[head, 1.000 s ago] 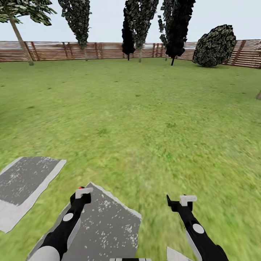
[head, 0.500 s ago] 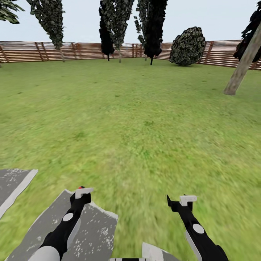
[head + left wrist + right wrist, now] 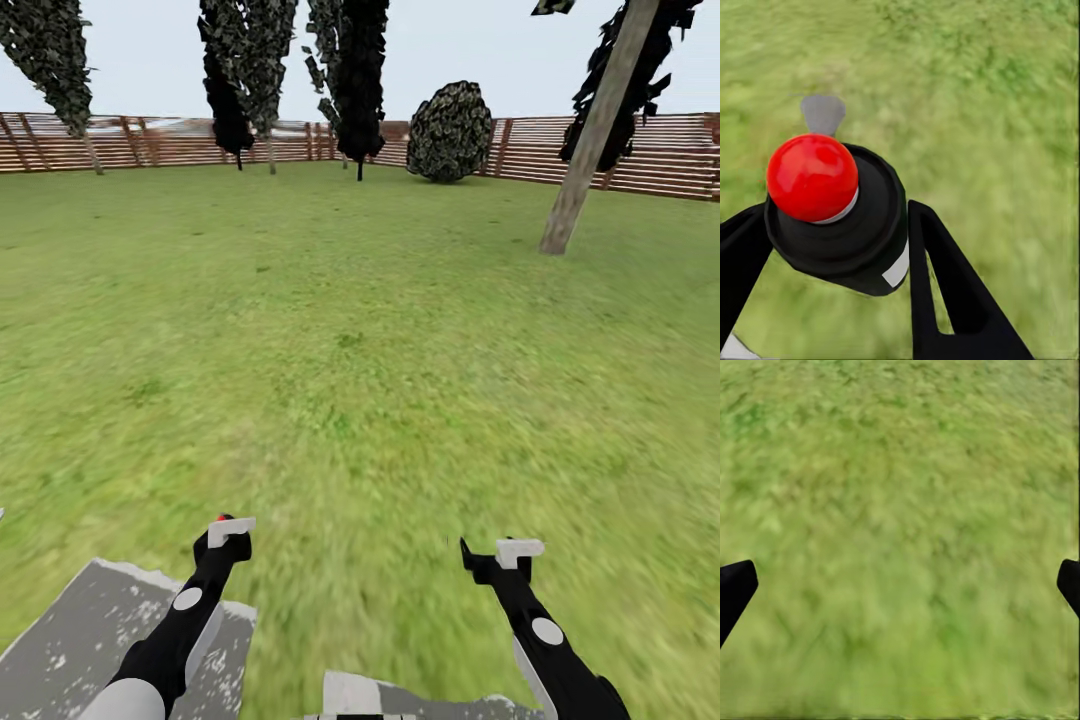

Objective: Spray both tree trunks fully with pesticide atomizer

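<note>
My left gripper point(image 3: 228, 532) is shut on the pesticide atomizer point(image 3: 870, 225), a small black bottle with a white label and a round red top; that red top point(image 3: 221, 518) peeks out above the gripper in the head view. My right gripper point(image 3: 503, 556) is open and holds nothing, with grass between its fingertips point(image 3: 735, 589). I am on the lawn of the garden point(image 3: 360, 330). A thick, smooth grey-tan tree trunk point(image 3: 590, 140) leans up at the far right, a good way ahead of both grippers. No white specks of pesticide are on it.
A brown slat fence point(image 3: 640, 150) rings the far side of the lawn. Several dark narrow trees point(image 3: 355, 70) and a round bush point(image 3: 450, 132) stand along it. Grey paving slabs point(image 3: 70, 640) lie under my left arm and at the bottom edge point(image 3: 350, 695).
The whole view has swung to the right: fence trees, bush and slabs slid left and the grey-tan trunk came further in. Both arms keep their pose.
</note>
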